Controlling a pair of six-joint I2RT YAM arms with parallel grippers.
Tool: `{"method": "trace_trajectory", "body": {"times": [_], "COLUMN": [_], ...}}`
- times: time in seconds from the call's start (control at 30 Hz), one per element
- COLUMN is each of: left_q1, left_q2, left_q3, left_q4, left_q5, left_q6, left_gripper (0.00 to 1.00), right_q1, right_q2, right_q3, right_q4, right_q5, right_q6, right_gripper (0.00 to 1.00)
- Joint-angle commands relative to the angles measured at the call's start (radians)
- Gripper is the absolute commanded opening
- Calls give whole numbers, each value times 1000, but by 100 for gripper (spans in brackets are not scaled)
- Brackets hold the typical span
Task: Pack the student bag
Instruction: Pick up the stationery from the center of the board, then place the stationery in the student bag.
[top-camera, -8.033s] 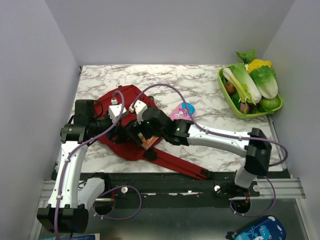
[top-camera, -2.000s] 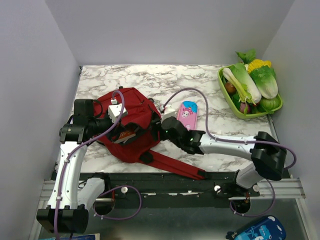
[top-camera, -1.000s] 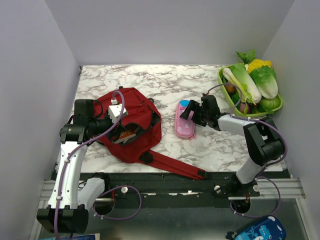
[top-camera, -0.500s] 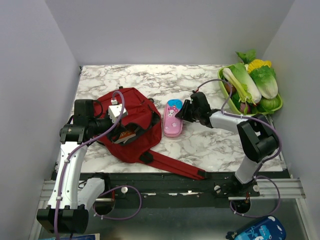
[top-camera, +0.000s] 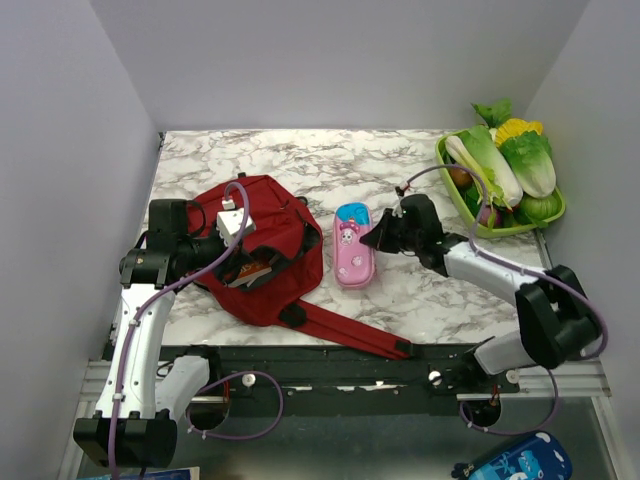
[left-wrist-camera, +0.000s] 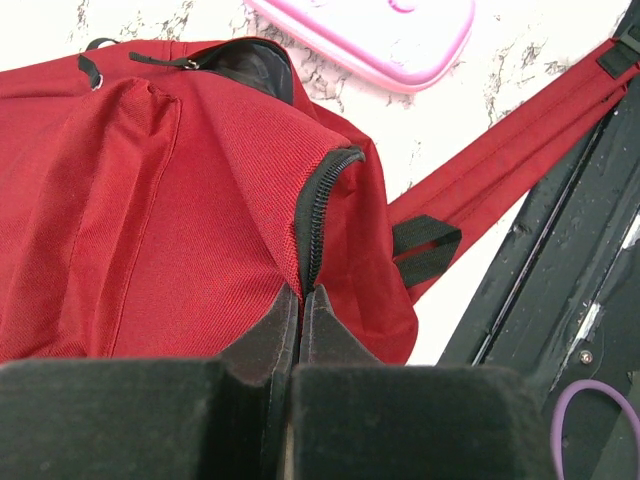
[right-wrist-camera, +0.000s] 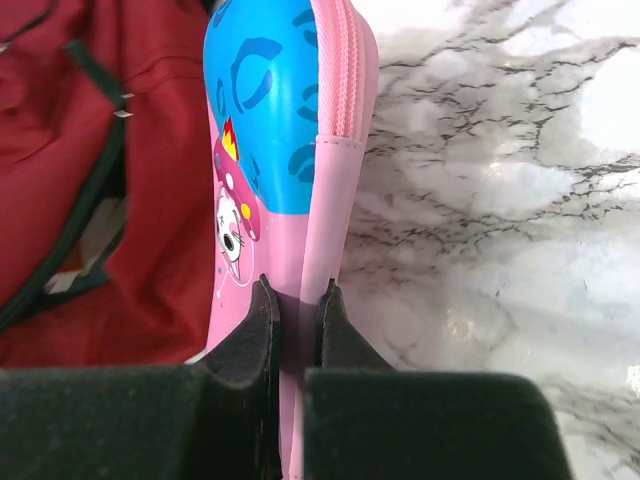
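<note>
L gripper (left-wrist-camera: 300, 300) is pressed tight on the zip edge of the large dark red fabric backpack (top-camera: 280, 235). The bag lies at approx 9 o'clock on the white marble table (top-camera: 330, 165), opening agape, w/ a red strap (top-camera: 350, 335) trailing twd 5 o'clock. R gripper (right-wrist-camera: 298, 300) pinches the rim of the small pink-and-blue cartoon pencil case (top-camera: 353, 255), just beside the bag at its 3 o'clock. Far off at 2 o'clock sits a green veg tray (top-camera: 497, 233).
</note>
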Motion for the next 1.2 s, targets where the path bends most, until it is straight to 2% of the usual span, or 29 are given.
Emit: {"method": "trace_trajectory", "body": {"times": [0.0,0.17,0.27,0.37,0.5,0.6,0.87,0.93,1.17], "left_q1": [-5,-5,-5,-5,-5,-5,-7,-7,-7], "left_q2": [-22,-36,-47,-48,-48,-65,-50,-42,-24], "left_q3": [-10,-30,-42,-39,-32,-33,-6,-3,7], "left_q4": [39,109,169,207,232,192,-27,-72,-150], "left_q5": [75,79,93,116,150,179,216,211,211], "left_q6": [-14,-95,-155,-186,-220,-191,39,68,156], "left_gripper": [2,2,2,2,2,2,2,2,2], "right_q1": [22,186,277,309,340,342,338,340,337], "right_q2": [-184,-289,-280,-238,-143,-59,242,298,392], "right_q3": [-48,-143,-162,-153,-63,51,471,520,692], "right_q4": [-51,-99,-107,-99,-118,-156,-311,-319,-371], "right_q5": [-89,-74,-73,-108,-140,-131,-64,-33,248], "right_q6": [-64,-61,-40,-32,-55,-84,-100,-92,-110], "right_gripper": [3,5,5,5,5,5,4,3,3]}}
